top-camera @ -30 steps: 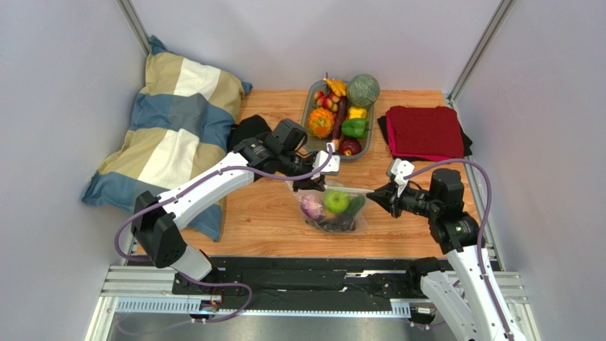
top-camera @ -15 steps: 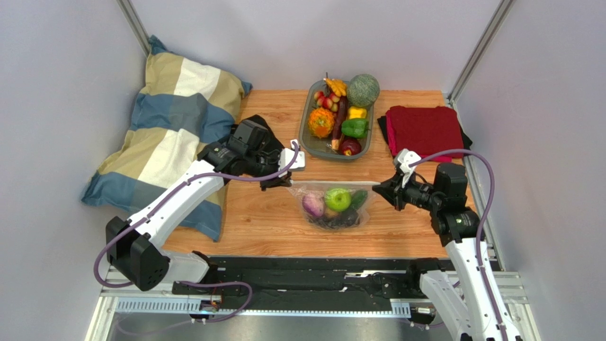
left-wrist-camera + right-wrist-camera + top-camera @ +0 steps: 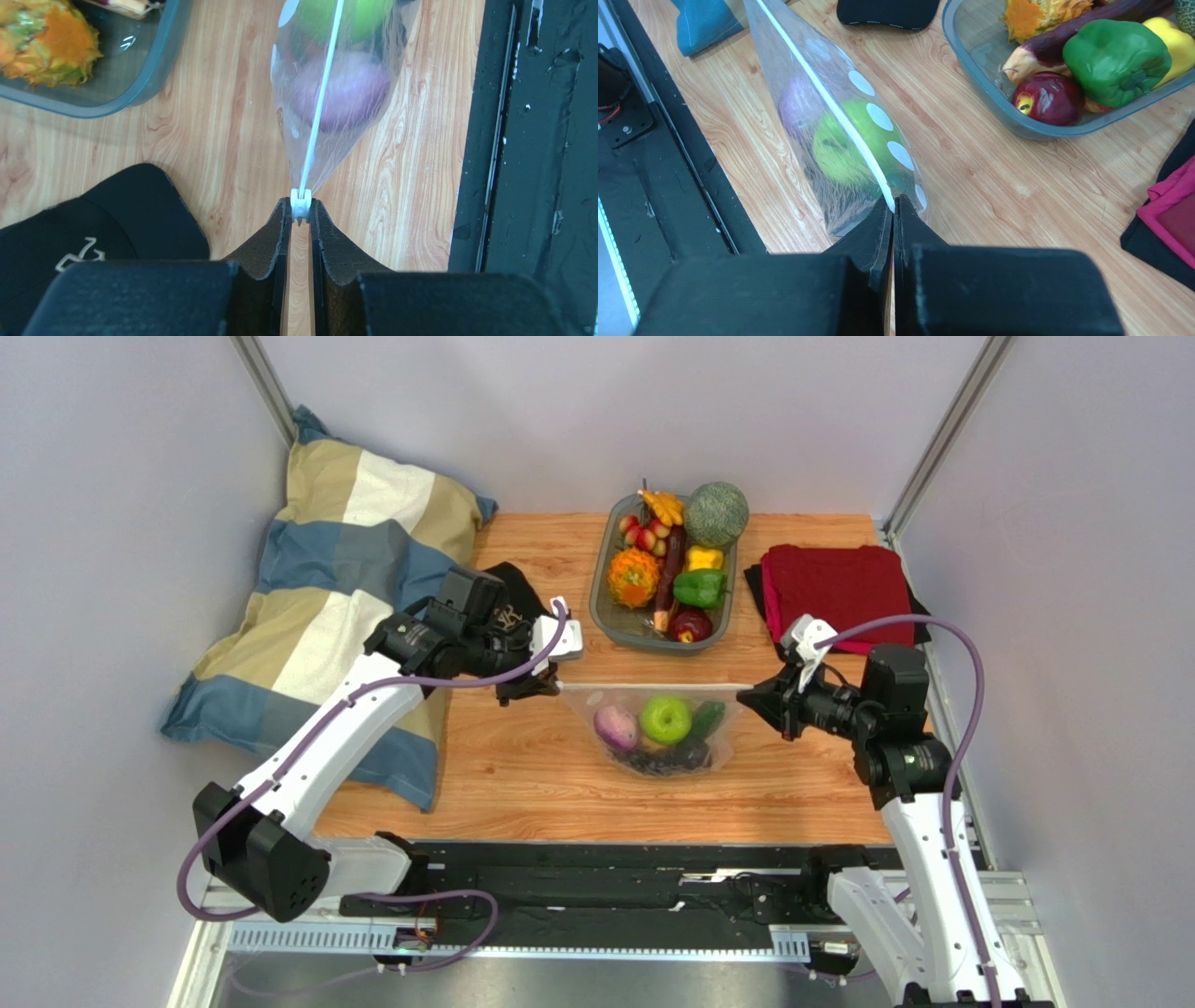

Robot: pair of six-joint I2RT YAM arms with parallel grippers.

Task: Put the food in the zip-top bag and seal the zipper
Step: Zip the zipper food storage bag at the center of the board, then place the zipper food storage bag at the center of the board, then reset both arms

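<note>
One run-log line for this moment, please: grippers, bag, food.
left gripper: shut on zipper end | right gripper: shut on zip-top bag corner | bag: taut between both | food: green apple inside

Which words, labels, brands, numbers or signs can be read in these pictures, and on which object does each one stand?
No text can be read in any view.
Black cap: a small white embroidered mark, too small to read as letters.
Zip-top bag: only white dots, no writing.
</note>
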